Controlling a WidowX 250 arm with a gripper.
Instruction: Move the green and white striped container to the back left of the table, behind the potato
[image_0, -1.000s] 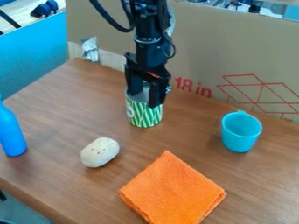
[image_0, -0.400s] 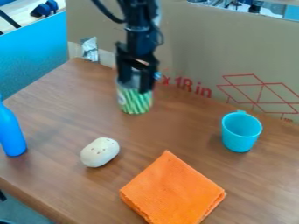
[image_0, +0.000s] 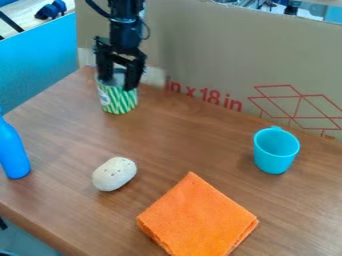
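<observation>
The black gripper (image_0: 119, 77) hangs at the upper left of the table, by the cardboard. Its two fingers stand on opposite sides of the top of a green-and-white striped can (image_0: 119, 101), gripping it. The can is upright; whether its base touches the table I cannot tell. Lower down lies a pale, speckled, potato-like object (image_0: 114, 174). An orange folded cloth (image_0: 197, 217) lies flat near the front. To the right stands a turquoise cup (image_0: 275, 154), and a blue bottle (image_0: 12, 152) is upright at the left edge.
A cardboard wall (image_0: 227, 55) with red print runs along the table's back. A blue panel (image_0: 37, 57) borders the upper left. The wooden table (image_0: 194, 142) has its front edge at the lower left.
The gripper and the striped can have moved together to the left and toward the back of the table. The cloth, cup, bottle and pale object have stayed in place.
</observation>
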